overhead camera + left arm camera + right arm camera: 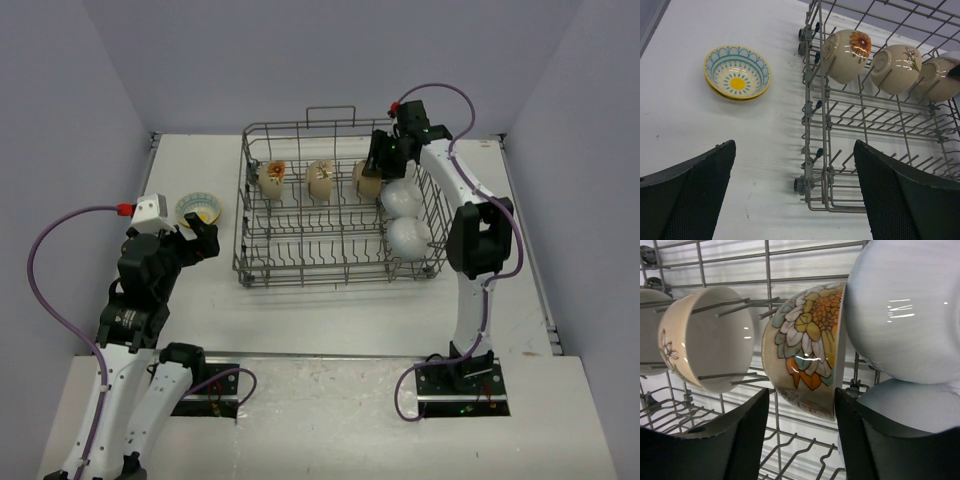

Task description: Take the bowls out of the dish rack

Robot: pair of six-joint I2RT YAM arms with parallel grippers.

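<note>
The step in hand, as we judge it, is to take the flowered bowl (807,340), which stands on edge in the far row of the dish rack (300,228), toward the upper right of the top view. The right pincer (801,399) straddles that bowl's lower rim, one finger on either side, jaws partway apart. Each finger sits very near the ceramic, but we cannot tell whether the pads already press on it. To do this well, we would close squarely across the wall. Then we would lift straight up along the tines (735,304) before swinging out. A white bowl (905,305) sits just beside it on the right of the wrist view, and a cream bowl (710,340) is near on the left, so a sideways pull could knock either. Glazed ceramic is probably slippery, so a firm hold low on the rim matters. The left pincer (794,145) hangs wide open over the table (690,125), holding nothing. A teal-rimmed bowl (737,72) stands on the table at the upper left of that view, outside the rack.
</note>
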